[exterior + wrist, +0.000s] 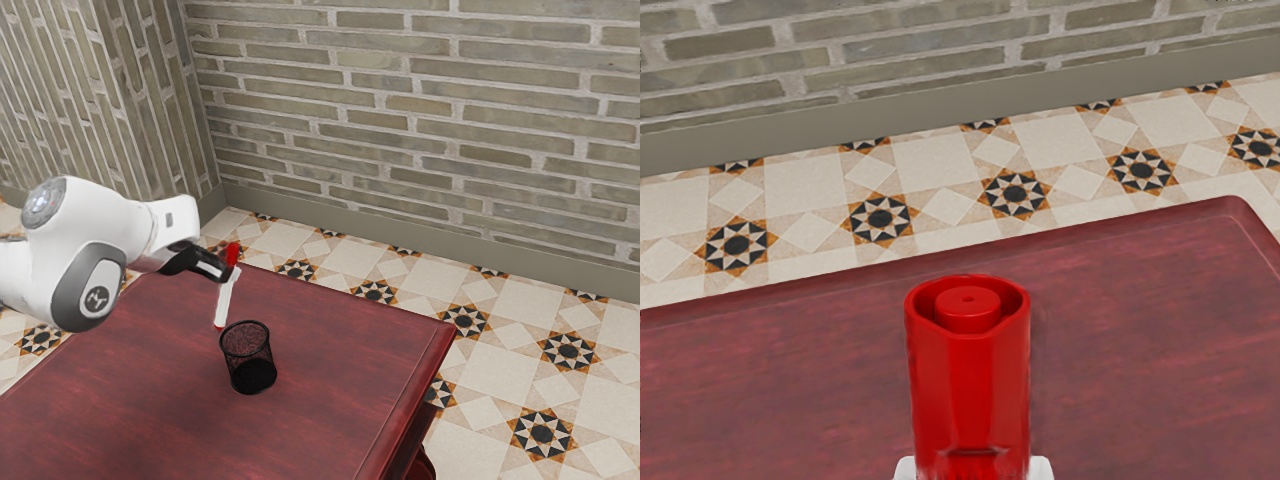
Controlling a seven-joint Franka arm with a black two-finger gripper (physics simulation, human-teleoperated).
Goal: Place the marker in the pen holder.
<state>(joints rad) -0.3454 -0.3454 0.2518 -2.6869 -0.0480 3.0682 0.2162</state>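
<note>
1 dark red table (340, 360), its top faintly streaked, spreads out lower than the gripper (230, 271), with a raised rim and 1 rounded corner out beyond it. 1 black mesh pen holder (249, 358) stands upright on the tabletop, mouth up, below the gripper's level and towards the exterior view's right of it.

Smooth white hard-shelled arm (50, 245), left of frame: bulky, rounded segments. Grey rounded joint cover (68, 295), lower on arm, with dark round emblem (97, 299) (pale lines inside, too small to make out). Mottled silver-grey round cap (45, 203) above it, toward frame's left edge. Small grey four-sided mark (169, 219) on white shell farther right. Black angular two-finger gripper (231, 272), left of frame's centre, pale glossy strip along side.
</note>
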